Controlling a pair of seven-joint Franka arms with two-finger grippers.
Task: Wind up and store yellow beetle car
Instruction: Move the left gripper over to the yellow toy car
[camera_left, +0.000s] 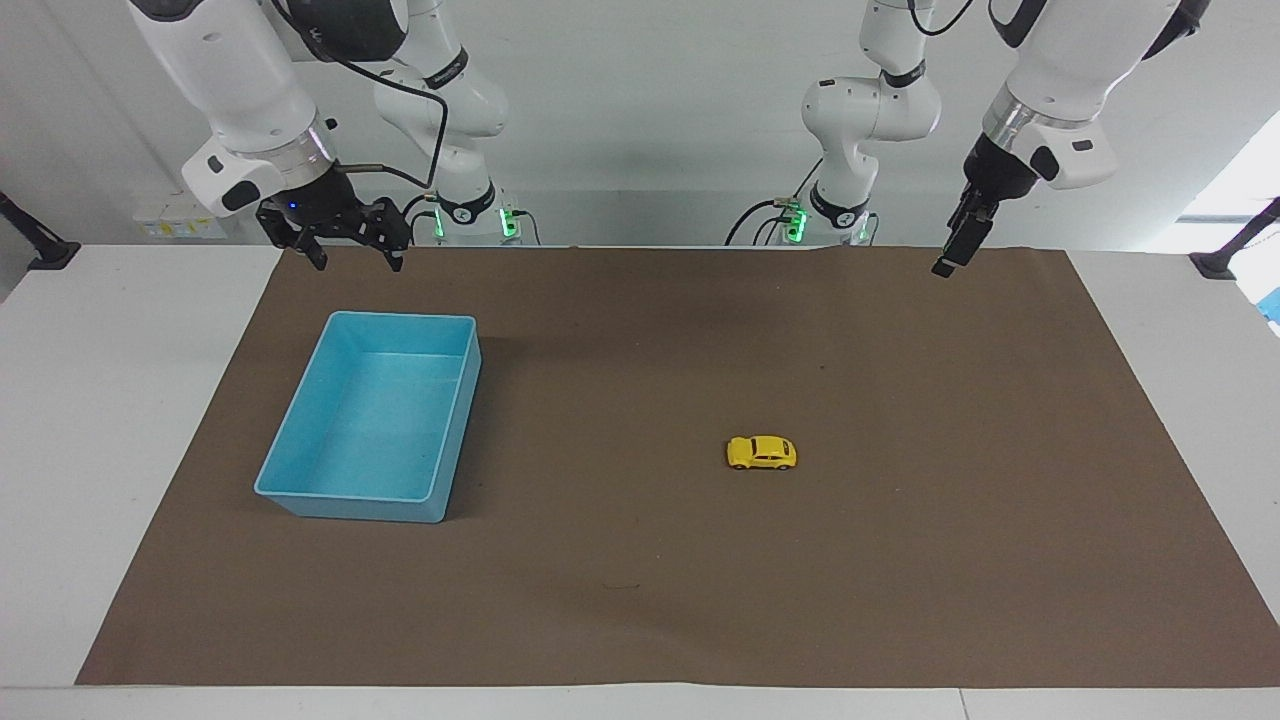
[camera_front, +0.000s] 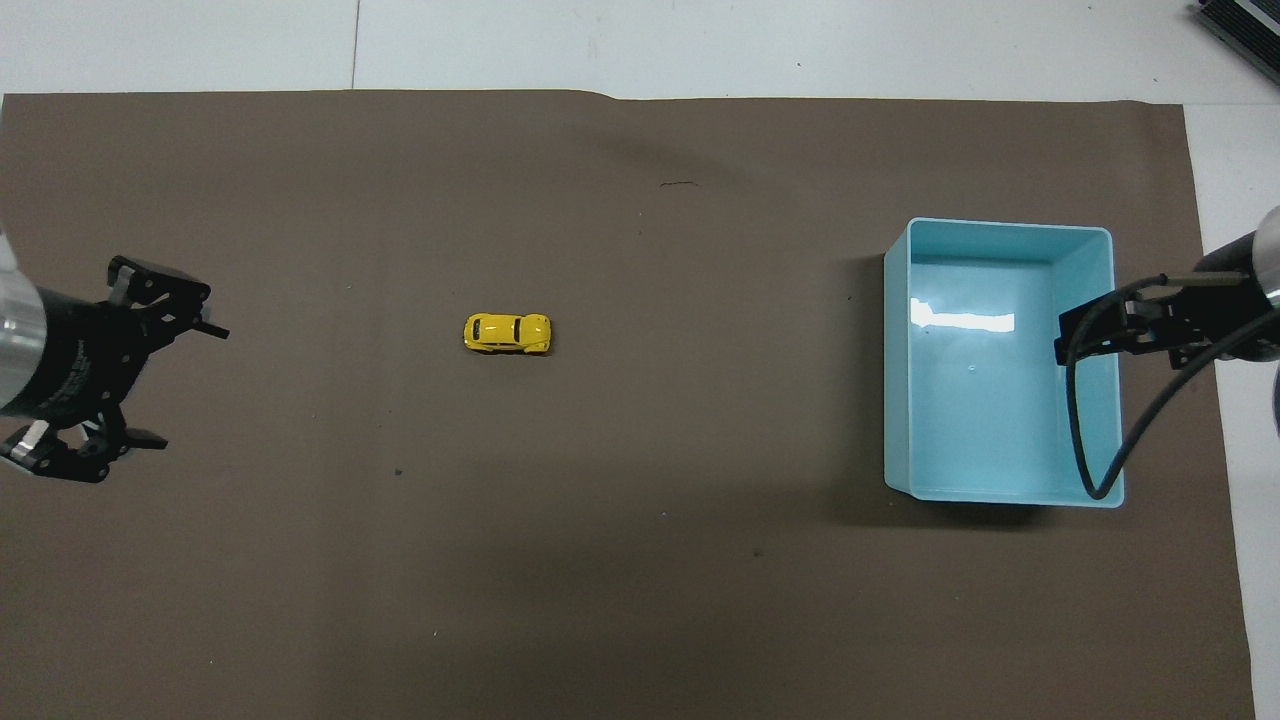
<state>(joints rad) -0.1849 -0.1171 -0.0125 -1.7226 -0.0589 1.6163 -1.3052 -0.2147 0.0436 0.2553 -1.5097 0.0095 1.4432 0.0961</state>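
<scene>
The yellow beetle car (camera_left: 762, 453) sits on its wheels on the brown mat (camera_left: 900, 600), about mid-table toward the left arm's end, side-on to the robots and touching nothing. The blue tray (camera_left: 300, 440) stands well apart from it, toward the right arm's end.

I judge the car light, hard and smooth, with a rounded roof that fingers could slide off. The flat flanks between the wheels look like the best place to pinch it, low down, so it cannot squirt out. Its wheels will likely roll at a nudge, so a straight descent from above seems wiser than a sideways approach. Winding it probably means dragging it along the mat while pressing down.

The left gripper (camera_front: 150, 385) hangs in the air over the mat's end, at about nine o'clock from the car in the overhead view, fingers spread wide. The right gripper (camera_left: 345, 245) waits in the air over the mat's edge just at the tray's outer long side, fingers also apart.

Bare mat lies all round the car, so there is room to pull it in any direction. The tray's walls are the only edge to clear when dropping it in
</scene>
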